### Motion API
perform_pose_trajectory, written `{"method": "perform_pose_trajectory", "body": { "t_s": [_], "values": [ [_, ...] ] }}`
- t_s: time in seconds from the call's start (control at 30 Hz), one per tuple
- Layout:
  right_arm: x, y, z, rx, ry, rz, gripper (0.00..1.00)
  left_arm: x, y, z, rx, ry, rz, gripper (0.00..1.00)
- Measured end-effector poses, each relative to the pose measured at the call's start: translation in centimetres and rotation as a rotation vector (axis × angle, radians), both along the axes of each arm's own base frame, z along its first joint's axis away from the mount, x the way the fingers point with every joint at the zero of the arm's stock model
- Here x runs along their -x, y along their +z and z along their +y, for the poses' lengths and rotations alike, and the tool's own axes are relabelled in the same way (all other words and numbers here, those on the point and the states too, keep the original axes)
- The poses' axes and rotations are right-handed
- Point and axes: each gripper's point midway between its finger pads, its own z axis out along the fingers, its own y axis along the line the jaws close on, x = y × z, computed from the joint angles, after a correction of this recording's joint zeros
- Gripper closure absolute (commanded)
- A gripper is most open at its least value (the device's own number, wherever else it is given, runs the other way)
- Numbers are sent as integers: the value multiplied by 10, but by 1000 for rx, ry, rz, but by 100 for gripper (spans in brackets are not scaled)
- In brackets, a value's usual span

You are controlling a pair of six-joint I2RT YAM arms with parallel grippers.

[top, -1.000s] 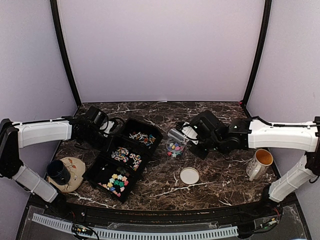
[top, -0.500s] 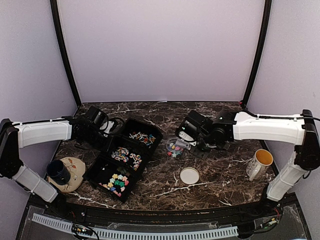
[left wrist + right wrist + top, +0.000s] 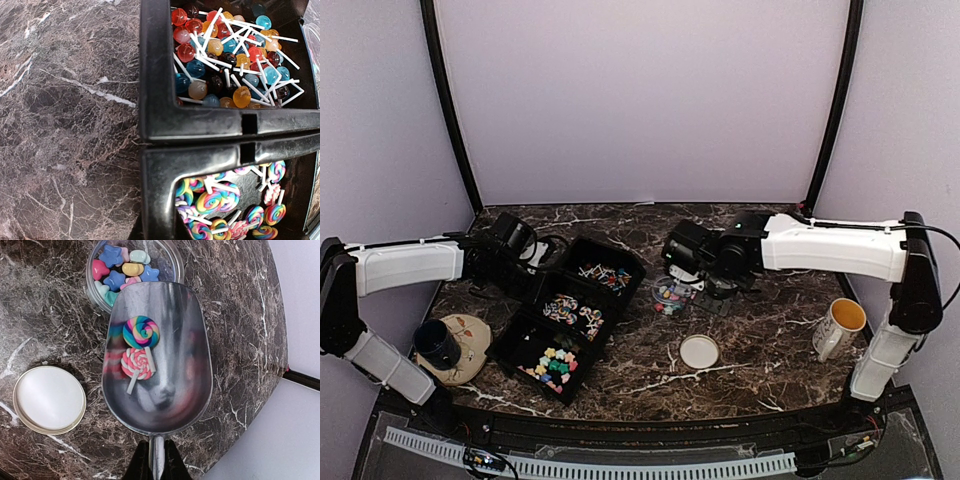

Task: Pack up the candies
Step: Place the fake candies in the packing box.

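Right gripper [image 3: 151,463]: jaws clamped on the handle of a metal scoop [image 3: 175,370] carrying two swirl lollipops [image 3: 141,332]. The scoop's lip sits over the rim of a clear jar [image 3: 175,265] at its 12 o'clock, with star-shaped candies [image 3: 116,277] inside, and the lid [image 3: 48,399] lies flat at the scoop's 8 o'clock. Left gripper [image 3: 536,272]: jaws closed at the 9 o'clock edge of the black tray [image 3: 200,127], contact not discernible; the tray holds ball lollipops [image 3: 230,55] at its 12 o'clock end and pastel star pieces [image 3: 552,364] at 6 o'clock.
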Motion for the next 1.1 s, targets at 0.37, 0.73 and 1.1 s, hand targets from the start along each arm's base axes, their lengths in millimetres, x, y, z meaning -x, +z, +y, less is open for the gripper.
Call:
{"method": "perform_pose_trajectory", "body": {
  "t_s": [0.37, 0.73, 1.1],
  "values": [
    [2, 8, 3, 92, 32, -13, 100, 0, 0, 0, 0, 0, 0, 100],
    [4, 21, 11, 153, 69, -39, 100, 0, 0, 0, 0, 1, 0, 100],
    [-3, 48, 25, 140, 98, -120, 100, 1, 0, -3, 17, -6, 10, 100]
  ]
}}
